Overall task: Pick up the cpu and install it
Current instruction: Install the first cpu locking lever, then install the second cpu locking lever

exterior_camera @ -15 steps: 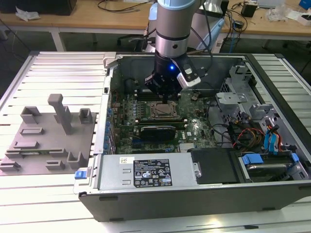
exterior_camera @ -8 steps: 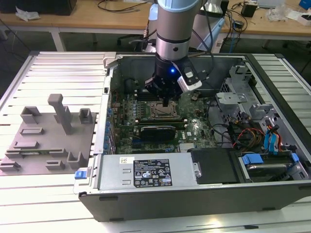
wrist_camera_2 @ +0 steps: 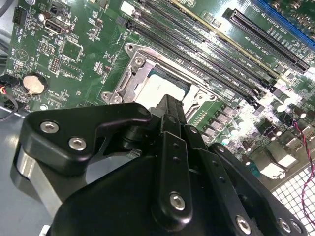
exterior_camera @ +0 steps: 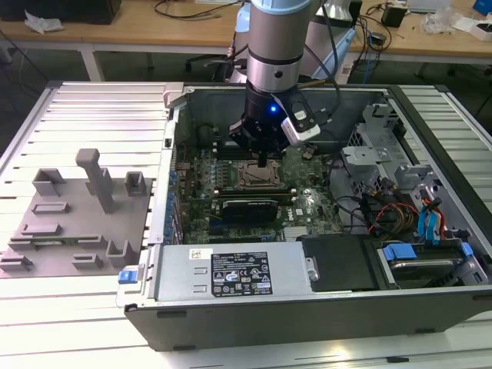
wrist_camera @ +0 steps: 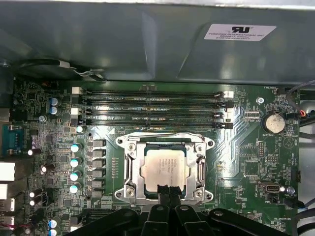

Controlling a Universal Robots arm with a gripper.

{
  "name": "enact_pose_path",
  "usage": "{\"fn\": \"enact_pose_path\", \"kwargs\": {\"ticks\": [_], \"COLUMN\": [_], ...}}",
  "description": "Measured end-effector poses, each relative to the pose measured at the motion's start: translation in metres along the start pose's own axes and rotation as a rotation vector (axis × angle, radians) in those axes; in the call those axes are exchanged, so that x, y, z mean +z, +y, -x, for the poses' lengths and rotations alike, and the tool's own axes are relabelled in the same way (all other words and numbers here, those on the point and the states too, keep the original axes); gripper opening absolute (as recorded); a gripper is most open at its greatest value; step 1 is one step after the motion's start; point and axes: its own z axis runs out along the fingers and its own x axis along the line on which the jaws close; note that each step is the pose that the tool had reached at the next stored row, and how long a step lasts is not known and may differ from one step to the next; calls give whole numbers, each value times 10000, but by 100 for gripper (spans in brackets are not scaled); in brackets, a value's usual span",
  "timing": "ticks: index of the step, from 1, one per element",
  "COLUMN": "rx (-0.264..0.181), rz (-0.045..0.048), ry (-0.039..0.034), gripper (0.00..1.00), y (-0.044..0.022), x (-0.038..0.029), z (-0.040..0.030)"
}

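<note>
I see the cpu (wrist_camera: 165,166) with a pale, satiny metal top, faintly printed. Socket frame (wrist_camera: 132,167) around it looks bright bare metal, shiny at the edges. Motherboard (wrist_camera: 248,162) is green lacquered board, slightly glossy. The gripper (wrist_camera_2: 169,105) reads as matt black, smooth, with shiny metal screw heads. Case wall (wrist_camera: 147,44) is dull grey sheet metal with a white paper label (wrist_camera: 239,32). In the exterior view, the arm's sleeve (exterior_camera: 275,38) looks brushed silver metal, and the grey fixture plate (exterior_camera: 69,223) matt plastic.
</note>
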Motion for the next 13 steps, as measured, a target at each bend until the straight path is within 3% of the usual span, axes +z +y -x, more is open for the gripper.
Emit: {"fn": "enact_pose_path", "kwargs": {"ticks": [9, 10, 13], "rx": [0, 0, -1], "rz": [0, 0, 0], "ry": [0, -1, 0], "gripper": [11, 11, 11], "y": [0, 1, -57], "x": [-4, -34, -36], "z": [0, 1, 0]}}
